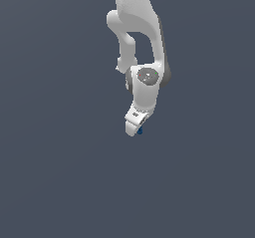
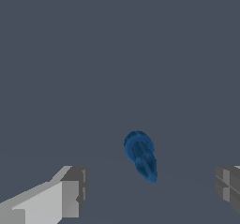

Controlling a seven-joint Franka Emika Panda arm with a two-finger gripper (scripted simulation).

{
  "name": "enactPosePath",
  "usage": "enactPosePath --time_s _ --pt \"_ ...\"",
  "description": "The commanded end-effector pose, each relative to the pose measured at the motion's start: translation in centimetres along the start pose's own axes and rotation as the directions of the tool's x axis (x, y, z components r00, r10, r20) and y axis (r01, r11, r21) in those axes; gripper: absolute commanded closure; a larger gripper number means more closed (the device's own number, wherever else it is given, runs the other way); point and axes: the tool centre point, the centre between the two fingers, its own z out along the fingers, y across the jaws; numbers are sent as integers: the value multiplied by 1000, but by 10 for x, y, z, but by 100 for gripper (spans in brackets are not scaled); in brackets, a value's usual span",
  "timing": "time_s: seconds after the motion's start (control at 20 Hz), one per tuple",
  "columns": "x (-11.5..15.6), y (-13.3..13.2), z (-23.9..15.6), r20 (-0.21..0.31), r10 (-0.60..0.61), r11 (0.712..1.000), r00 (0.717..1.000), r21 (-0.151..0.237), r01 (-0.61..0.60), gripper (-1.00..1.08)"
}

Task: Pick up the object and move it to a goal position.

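The hand (image 2: 150, 188) gapes wide around the object (image 2: 140, 155) (dark blue, unlabelled), not touching it.

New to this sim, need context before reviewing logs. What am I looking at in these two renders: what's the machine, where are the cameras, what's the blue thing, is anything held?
Both pictures are simulator renders of one moment. The white jointed machine is a Franka Panda robot arm, seen in the exterior view from a camera off the arm. At its lower end is the gripper, the two-fingered part that grasps things.

The wrist view comes from a camera on the arm's wrist, looking past the gripper's fingers, which show at both lower corners, set wide apart.

The small dark-blue object is the thing to be picked up. It lies between the open fingers on a plain grey surface, and neither finger touches it. In the exterior view it shows only as a blue speck at the gripper's tip. Nothing is held yet.
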Motion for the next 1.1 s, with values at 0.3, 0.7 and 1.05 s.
enactPosePath --time_s 0.3,0.7,1.05 --pt "0 0 30 0 -3 1000 1000 1 3 -92" --pt "0 0 31 0 -3 1000 1000 1 3 108" --pt "1 -2 31 0 -3 1000 1000 1 3 108"
